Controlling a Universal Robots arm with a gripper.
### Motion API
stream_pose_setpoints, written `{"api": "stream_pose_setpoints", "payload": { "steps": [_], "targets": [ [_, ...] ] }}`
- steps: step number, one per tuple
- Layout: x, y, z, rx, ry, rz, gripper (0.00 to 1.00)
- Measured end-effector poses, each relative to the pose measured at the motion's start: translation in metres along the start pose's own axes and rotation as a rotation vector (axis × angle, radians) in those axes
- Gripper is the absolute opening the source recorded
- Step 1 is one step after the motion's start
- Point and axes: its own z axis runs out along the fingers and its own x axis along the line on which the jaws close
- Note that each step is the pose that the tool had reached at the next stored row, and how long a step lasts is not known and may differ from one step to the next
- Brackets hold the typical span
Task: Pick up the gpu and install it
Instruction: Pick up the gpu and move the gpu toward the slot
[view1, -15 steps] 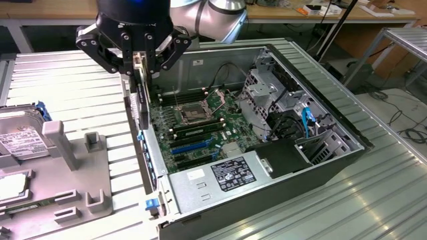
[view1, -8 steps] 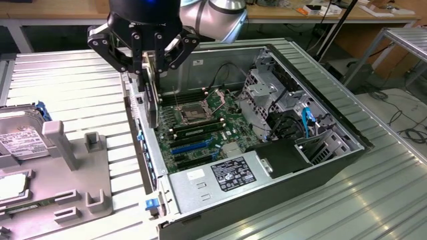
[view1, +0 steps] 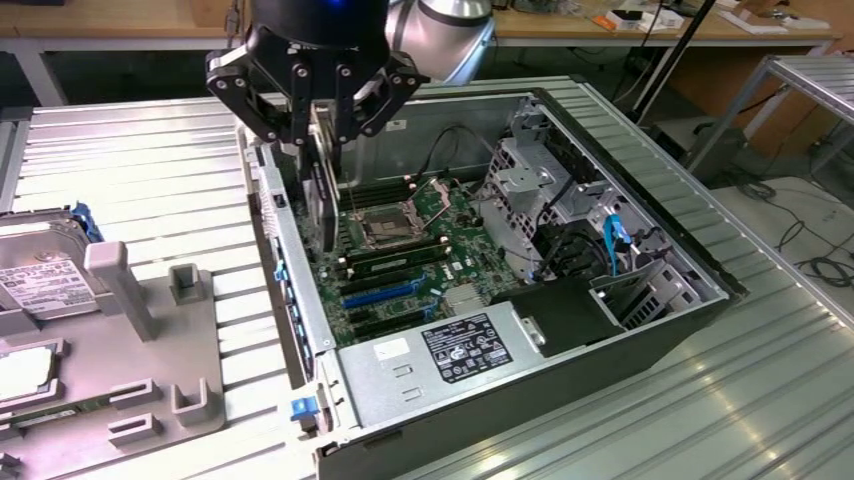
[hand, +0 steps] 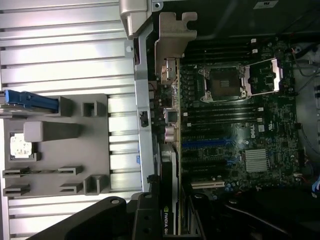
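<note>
Above the open computer case (view1: 663, 335), tool (view1: 320, 128) clamped on upright gpu (view1: 322, 200), lower edge seemingly just over motherboard (view1: 447, 215).

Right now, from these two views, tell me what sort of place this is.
Probably a robotics lab workbench: an open black desktop computer case with its green motherboard on a ribbed metal table, wooden benches with cables behind.

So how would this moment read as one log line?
gripper: shut on gpu | gpu: upright, over motherboard | case: open | seated: cannot tell
</note>
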Motion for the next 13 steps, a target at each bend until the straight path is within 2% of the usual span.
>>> {"api": "stream_pose_setpoints", "payload": {
  "steps": [13],
  "targets": [
    [-0.023, 0.0016, 0.0002, 0.0001, 0.0000, 0.000, 0.27]
  ]
}}
